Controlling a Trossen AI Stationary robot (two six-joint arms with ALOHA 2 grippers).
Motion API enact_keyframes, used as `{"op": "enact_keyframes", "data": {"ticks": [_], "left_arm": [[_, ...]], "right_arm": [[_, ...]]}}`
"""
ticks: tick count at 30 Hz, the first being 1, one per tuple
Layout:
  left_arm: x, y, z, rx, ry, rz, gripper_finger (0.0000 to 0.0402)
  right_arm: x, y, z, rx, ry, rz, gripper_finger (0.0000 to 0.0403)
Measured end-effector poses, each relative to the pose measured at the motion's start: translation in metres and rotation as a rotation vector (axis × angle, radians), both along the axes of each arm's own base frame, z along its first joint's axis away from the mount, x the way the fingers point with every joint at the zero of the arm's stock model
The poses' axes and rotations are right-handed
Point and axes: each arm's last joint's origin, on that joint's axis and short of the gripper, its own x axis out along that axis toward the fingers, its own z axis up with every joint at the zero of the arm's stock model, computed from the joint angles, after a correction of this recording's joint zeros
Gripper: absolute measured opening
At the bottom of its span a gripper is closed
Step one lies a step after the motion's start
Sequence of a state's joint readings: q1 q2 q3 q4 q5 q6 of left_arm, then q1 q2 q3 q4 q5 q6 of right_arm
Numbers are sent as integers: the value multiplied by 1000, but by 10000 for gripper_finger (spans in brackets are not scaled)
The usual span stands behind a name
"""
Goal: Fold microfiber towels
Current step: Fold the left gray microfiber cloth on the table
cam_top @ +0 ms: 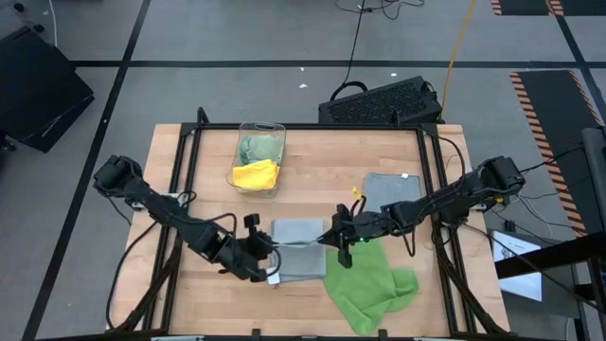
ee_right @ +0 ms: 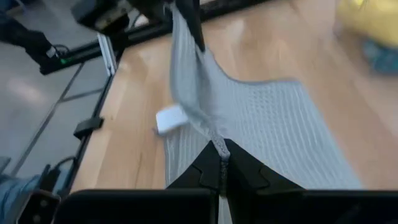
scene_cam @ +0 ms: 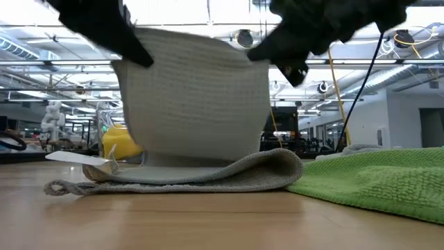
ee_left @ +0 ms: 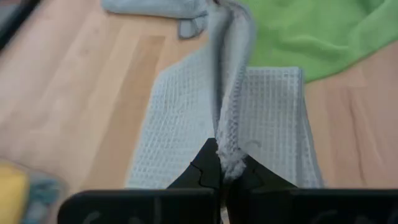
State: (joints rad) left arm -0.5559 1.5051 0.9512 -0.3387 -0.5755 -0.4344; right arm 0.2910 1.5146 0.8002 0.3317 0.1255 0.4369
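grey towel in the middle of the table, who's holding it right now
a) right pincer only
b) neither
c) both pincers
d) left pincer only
c: the left pincer and right pincer are each shut on an edge of the grey towel, lifting it between them.

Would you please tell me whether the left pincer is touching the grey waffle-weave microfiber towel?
Touching. The left wrist view shows the left pincer shut on the edge of the grey waffle-weave microfiber towel.

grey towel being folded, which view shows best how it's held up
The low view: the grey towel hangs as a raised sheet between both grippers, its lower half flat on the table. The high view shows it foreshortened between the left gripper and the right gripper. The left wrist view shows one pinched corner only.
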Motion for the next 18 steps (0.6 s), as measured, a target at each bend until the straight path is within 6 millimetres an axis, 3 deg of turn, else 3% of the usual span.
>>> {"op": "enact_keyframes", "data": {"ticks": [9,18], "left_arm": [[-10,2,-34,-115,-103,19,1],[-19,-1,-51,-284,-139,-38,1]], "right_arm": [[13,11,-44,97,33,20,4],[13,15,-53,156,82,80,4]]}}
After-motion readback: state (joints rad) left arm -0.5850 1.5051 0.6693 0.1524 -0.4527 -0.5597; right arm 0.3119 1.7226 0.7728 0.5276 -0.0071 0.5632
